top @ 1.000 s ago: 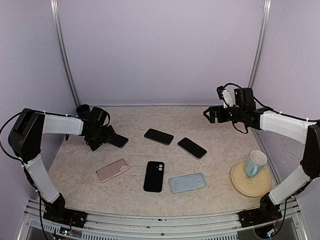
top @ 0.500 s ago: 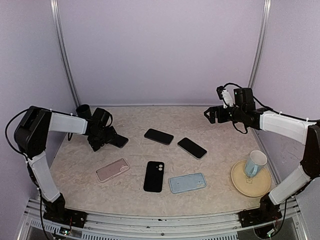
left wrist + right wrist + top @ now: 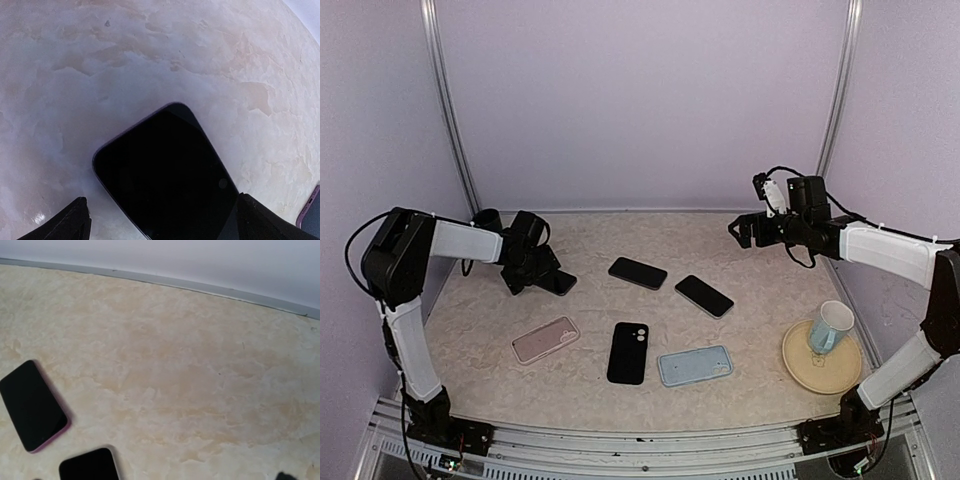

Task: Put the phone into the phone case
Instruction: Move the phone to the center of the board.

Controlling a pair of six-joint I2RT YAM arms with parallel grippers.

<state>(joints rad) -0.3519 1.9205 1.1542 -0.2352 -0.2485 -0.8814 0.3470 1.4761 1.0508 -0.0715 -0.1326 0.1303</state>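
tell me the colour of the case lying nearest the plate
Light blue. The case shows best in the top external view.

A glossy black rectangular phone [image 3: 165, 170] lies on the mottled beige tabletop [image 3: 150, 55], its near end between the left gripper's [image 3: 162, 227] wide-spread black fingertips [image 3: 67, 225].

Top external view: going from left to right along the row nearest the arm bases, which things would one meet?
Pink case → black case → blue case → plate.
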